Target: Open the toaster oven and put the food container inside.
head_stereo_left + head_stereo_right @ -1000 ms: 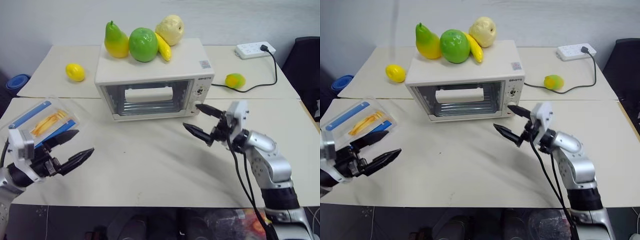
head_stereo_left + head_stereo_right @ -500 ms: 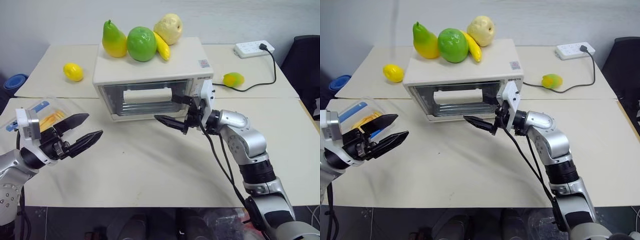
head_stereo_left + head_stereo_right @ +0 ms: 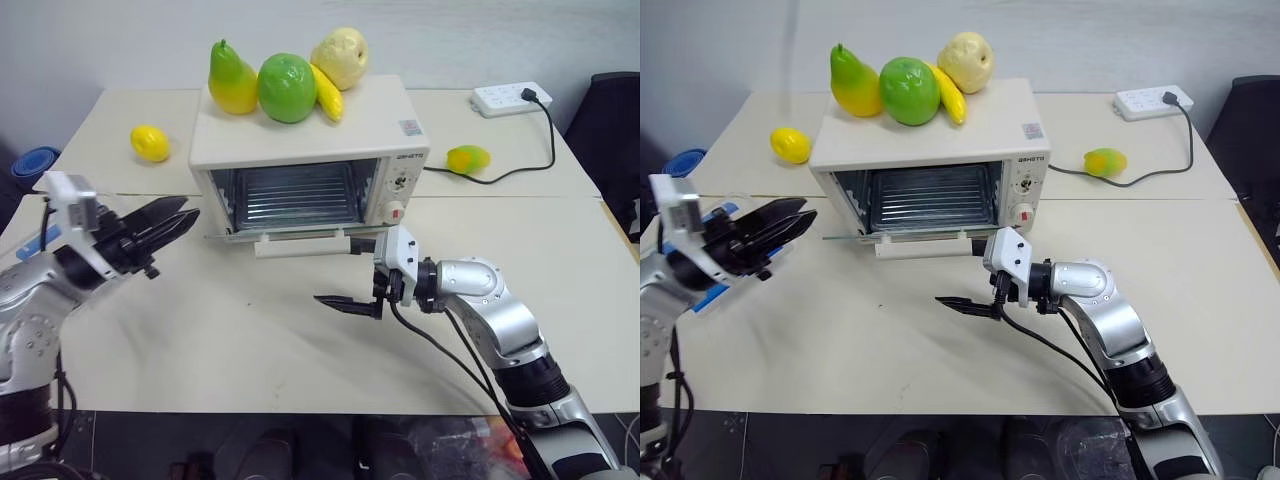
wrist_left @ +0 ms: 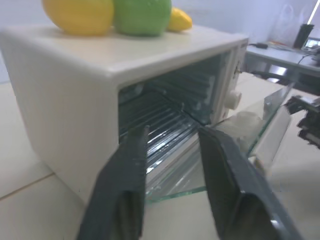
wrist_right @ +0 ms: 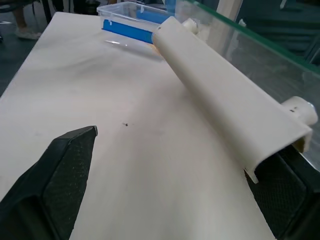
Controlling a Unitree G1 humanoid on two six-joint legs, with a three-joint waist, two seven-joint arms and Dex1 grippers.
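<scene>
The toaster oven (image 3: 310, 150) is seen at the middle of the cream table (image 3: 300, 340) with its glass door (image 3: 905, 236) dropped partly open, the white bar handle (image 3: 300, 245) at the door's front edge and the wire rack (image 3: 930, 195) exposed inside. The right gripper (image 3: 362, 272) is held just below and in front of the handle's right end, its two black fingers spread wide, one at the handle and the other out over the bare tabletop; nothing is clamped between them. The left gripper (image 3: 170, 222) is raised near the oven's left front corner, pointing toward the opening, its fingers drawn close with a narrow gap and nothing seen gripped. The food container (image 5: 132, 17) is seen lying on the table at the robot's left, behind the left arm. A pear (image 3: 232, 80), a green apple (image 3: 287, 88), a banana (image 3: 327, 95) and a pale fruit (image 3: 340, 58) are piled on the oven's top.
</scene>
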